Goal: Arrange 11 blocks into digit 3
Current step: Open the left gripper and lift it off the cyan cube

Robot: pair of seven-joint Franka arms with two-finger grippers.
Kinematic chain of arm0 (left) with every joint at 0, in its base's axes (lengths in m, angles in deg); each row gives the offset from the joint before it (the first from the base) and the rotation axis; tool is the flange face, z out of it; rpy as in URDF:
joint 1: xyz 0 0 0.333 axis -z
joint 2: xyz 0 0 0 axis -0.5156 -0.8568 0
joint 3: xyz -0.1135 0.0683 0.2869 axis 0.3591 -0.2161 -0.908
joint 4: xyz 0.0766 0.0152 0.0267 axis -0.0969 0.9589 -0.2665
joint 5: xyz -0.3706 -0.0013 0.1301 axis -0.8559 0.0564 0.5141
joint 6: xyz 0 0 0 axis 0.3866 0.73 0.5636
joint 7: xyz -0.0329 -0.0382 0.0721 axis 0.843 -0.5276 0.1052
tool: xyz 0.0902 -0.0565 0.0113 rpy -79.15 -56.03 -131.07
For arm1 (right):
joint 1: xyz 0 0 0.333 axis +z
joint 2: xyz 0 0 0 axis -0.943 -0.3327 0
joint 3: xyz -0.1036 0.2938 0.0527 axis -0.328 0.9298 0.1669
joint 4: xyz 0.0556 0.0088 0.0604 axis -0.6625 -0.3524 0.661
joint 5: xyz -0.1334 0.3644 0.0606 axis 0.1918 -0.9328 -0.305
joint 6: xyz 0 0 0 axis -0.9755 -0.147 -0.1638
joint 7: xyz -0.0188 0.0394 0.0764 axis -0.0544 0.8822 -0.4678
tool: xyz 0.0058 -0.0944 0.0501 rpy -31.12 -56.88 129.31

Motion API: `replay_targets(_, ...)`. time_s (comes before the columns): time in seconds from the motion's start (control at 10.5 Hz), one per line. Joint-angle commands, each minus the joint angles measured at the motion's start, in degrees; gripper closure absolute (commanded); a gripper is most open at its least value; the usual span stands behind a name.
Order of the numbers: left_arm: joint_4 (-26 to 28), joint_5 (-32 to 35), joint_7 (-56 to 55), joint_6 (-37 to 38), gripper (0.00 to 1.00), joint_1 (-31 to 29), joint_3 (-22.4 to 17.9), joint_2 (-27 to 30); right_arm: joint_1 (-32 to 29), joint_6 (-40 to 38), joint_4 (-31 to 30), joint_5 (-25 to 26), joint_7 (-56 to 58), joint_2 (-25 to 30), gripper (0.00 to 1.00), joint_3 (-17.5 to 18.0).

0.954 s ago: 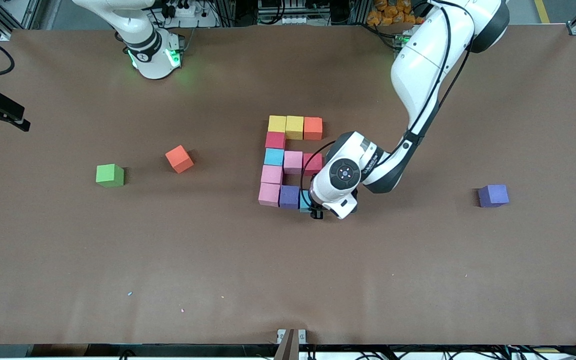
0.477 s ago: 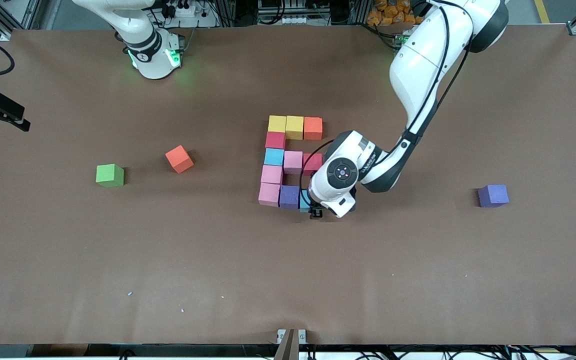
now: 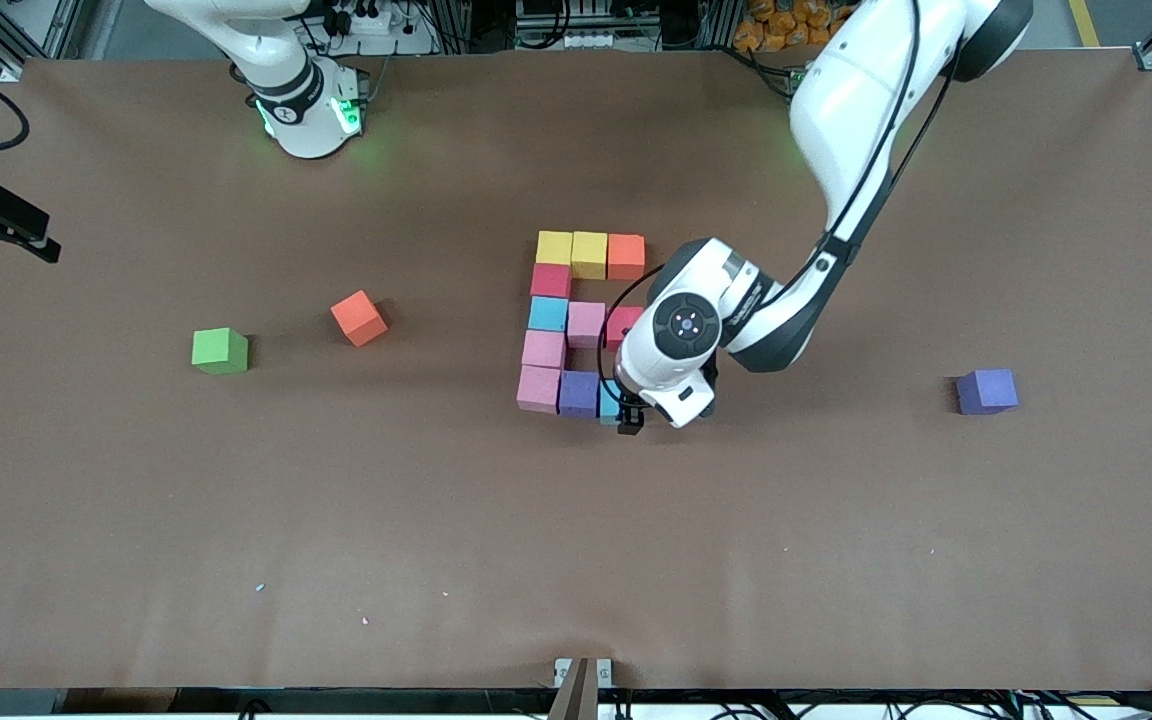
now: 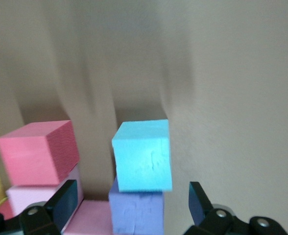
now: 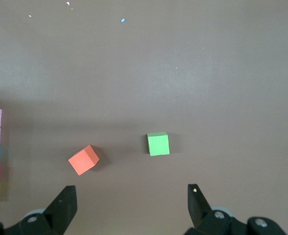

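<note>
Above light blue block (image 4: 143, 155) — left end effector (image 4: 132, 208), parted

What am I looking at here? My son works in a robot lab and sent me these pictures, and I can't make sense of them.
Two white robot arms stand at a brown table. The wide picture comes from a high camera facing them; the other two come from cameras on their wrists. Coloured foam cubes form a figure mid-table. The left gripper hangs open over the light blue cube at the figure's end, holding nothing. The right gripper, also open, waits above a loose orange cube and a green cube. A purple cube lies apart.
</note>
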Motion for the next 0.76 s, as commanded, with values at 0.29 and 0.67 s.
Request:
replay_targets(0.29,1.39,1.70,11.87,6.56,0.00,-1.26,-0.35,8.12,-0.23,-0.50,0.39,0.27,0.58,0.10,0.00,0.16)
replay_targets(0.67,1.39,3.81,20.02,10.32,0.00,-1.34,-0.26,11.45,-0.06,-0.50,0.48,0.44,0.67,0.10,0.00,0.16)
